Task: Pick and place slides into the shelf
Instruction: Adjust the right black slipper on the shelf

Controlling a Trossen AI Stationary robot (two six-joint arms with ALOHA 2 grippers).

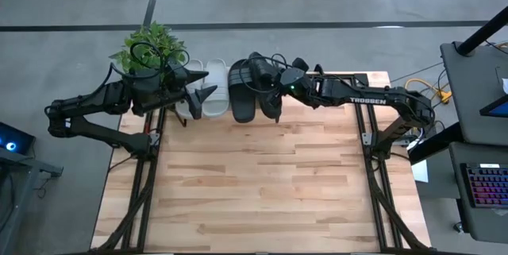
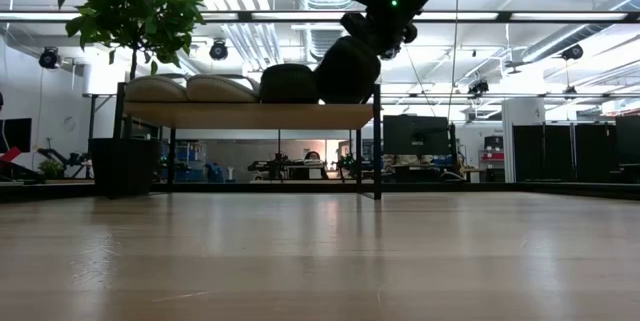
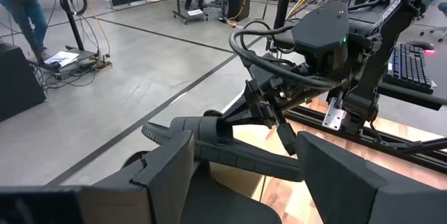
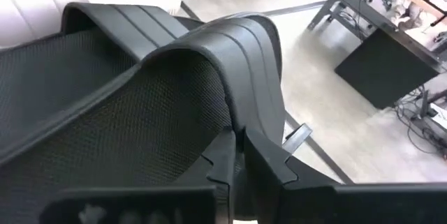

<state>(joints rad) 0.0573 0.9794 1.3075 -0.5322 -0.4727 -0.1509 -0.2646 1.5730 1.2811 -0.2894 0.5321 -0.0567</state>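
Right gripper (image 1: 279, 88), fingers pinching the black slide's (image 1: 270, 96) strap, should probably level it at the shelf's (image 2: 250, 115) right end before releasing.

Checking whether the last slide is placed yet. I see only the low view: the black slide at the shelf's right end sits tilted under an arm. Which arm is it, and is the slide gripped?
Observer: The right arm. Its wrist view shows the right gripper with fingers pinched on the strap of that black slide.
Operator: And the other arm?
Observer: The left gripper hangs beside the grey slides, fingers open and empty.
Operator: Is the row complete?
Observer: From above, two grey and the other black slide lie side by side on the shelf.
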